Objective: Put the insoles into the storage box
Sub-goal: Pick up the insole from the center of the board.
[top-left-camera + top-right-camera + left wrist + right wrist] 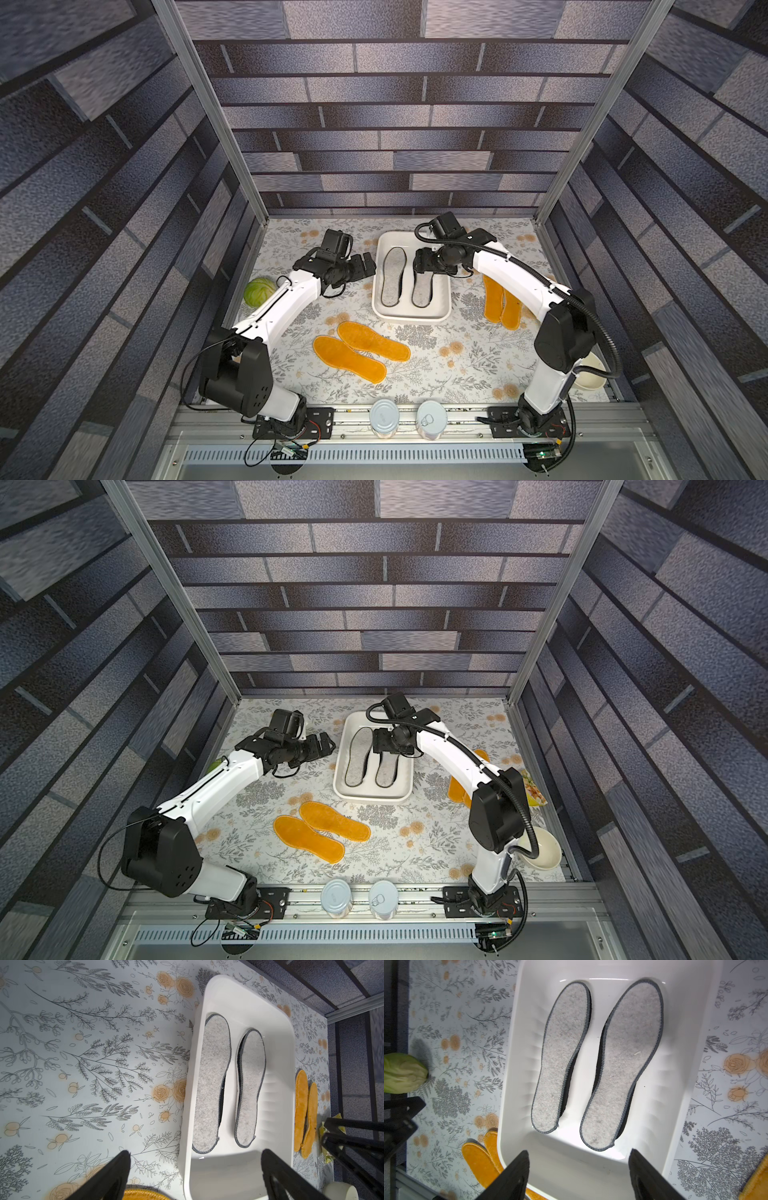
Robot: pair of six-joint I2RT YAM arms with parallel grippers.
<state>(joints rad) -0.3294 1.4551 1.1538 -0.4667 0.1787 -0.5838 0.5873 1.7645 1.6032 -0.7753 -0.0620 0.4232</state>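
A shallow white rectangular plastic tray with rounded corners holds two light grey felt insoles with dark edging, flat and side by side — a black insole peeks from under each. Four fuzzy orange-yellow insoles lie outside on the table: two overlapping in front of the tray, two just beside its right wall.

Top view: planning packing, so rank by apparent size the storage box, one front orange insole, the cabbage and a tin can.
1. storage box
2. orange insole
3. cabbage and tin can: alike in size; the can is nearer the camera, so unranked.
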